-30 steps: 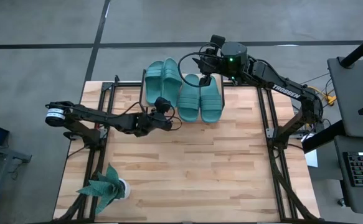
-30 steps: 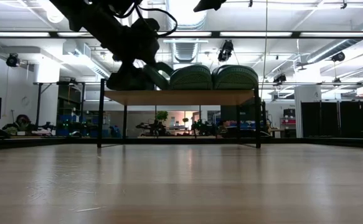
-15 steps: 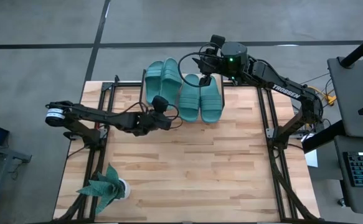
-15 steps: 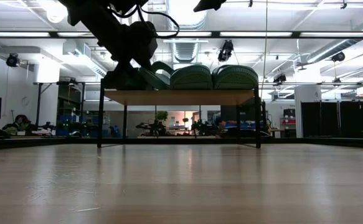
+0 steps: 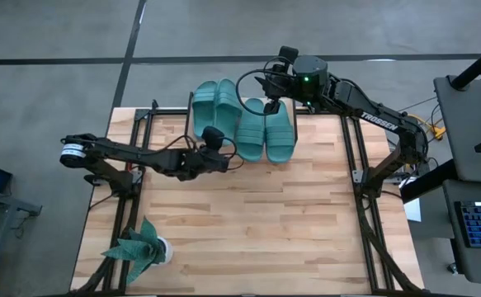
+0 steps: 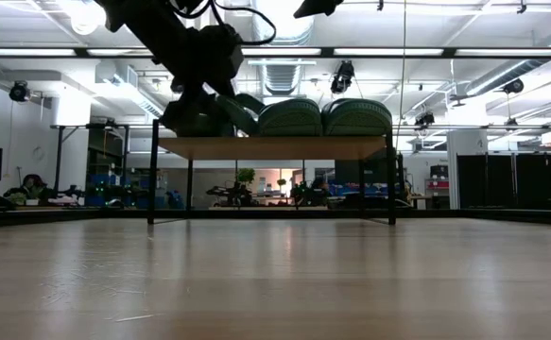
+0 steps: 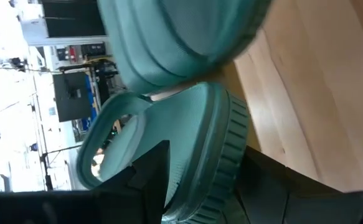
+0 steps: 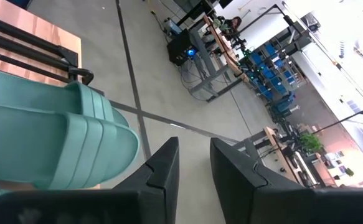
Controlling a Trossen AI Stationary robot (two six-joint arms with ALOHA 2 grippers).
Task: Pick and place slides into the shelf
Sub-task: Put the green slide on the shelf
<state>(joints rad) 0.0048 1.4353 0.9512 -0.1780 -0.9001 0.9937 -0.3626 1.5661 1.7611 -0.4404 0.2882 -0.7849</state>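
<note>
Wooden table [image 5: 248, 223] with the shelf [image 6: 275, 146] at its back edge. Left gripper [image 5: 223, 155] clamps one slide's [image 7: 187, 155] sole at the shelf front. Three slides [image 5: 265, 128] lie beside it; right gripper [image 5: 266, 87] hovers behind, fingers slightly apart, empty.

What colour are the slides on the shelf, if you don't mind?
The slides are teal-green, clearest in the high view.

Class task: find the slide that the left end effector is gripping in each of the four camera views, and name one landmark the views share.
High view: gripped slide, towards the row's left end, beside the left end effector.
Low view: on the shelf top's left end.
Left wrist view: centre, between the fingers.
Right wrist view: not identifiable.
Shared landmark: the shelf.
</note>
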